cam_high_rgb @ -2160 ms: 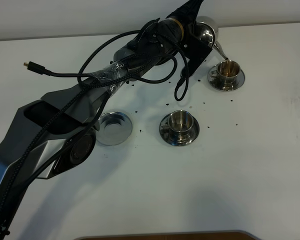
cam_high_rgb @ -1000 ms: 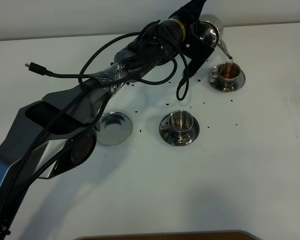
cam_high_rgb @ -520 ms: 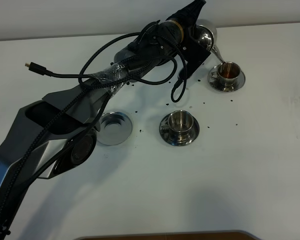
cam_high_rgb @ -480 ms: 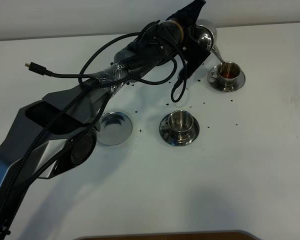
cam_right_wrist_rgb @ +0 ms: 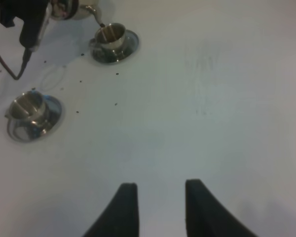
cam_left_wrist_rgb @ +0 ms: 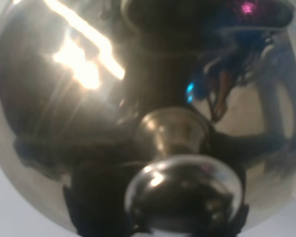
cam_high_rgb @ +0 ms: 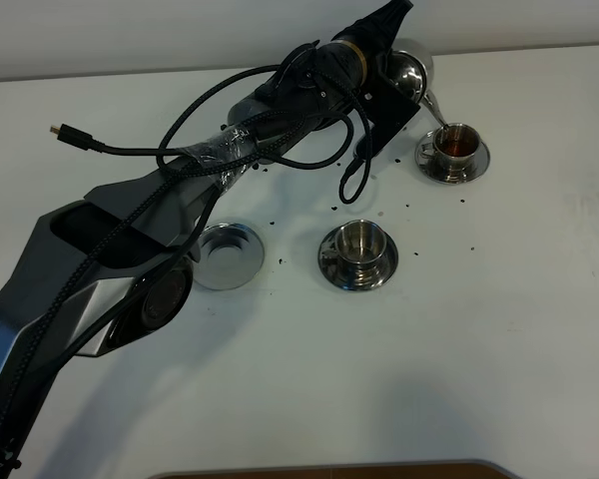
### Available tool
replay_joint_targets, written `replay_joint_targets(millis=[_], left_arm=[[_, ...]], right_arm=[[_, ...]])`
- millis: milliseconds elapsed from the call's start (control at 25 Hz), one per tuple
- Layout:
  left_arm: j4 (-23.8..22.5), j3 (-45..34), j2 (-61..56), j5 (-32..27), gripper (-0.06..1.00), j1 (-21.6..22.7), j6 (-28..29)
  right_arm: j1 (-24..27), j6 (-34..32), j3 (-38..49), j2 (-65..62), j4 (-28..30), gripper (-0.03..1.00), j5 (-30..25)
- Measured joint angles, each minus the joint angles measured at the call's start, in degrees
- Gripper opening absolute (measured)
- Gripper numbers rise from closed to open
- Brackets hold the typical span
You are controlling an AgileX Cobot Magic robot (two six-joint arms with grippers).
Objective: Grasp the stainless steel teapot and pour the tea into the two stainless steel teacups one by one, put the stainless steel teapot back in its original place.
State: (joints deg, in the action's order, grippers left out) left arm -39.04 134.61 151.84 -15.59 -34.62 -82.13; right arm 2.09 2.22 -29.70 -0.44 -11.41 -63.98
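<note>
My left gripper is shut on the stainless steel teapot and holds it in the air at the far side of the table, tilted. Its thin spout points at the far teacup, which holds brown tea and stands on its saucer. The near teacup on its saucer looks empty. The round steel coaster lies bare to the left. The teapot's lid and knob fill the left wrist view. My right gripper is open and empty, high over bare table; both cups show far from it.
The left arm stretches across the left half of the white table. A black cable with a plug lies at the far left, and a cable loop hangs below the wrist. Dark specks dot the table near the cups.
A second ago tea streamed from the spout into the far cup. The teapot has since shifted slightly left and is still tilted over the cup. The right arm is still.
</note>
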Motion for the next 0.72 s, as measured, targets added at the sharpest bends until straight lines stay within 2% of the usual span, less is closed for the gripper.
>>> replay_joint_targets(millis=[720], left_arm=[[0.05, 0.00, 0.00, 3.11, 0.24, 0.00, -0.43]], right_arm=[[0.00, 0.00, 0.00, 0.00, 0.00, 0.24, 0.00]])
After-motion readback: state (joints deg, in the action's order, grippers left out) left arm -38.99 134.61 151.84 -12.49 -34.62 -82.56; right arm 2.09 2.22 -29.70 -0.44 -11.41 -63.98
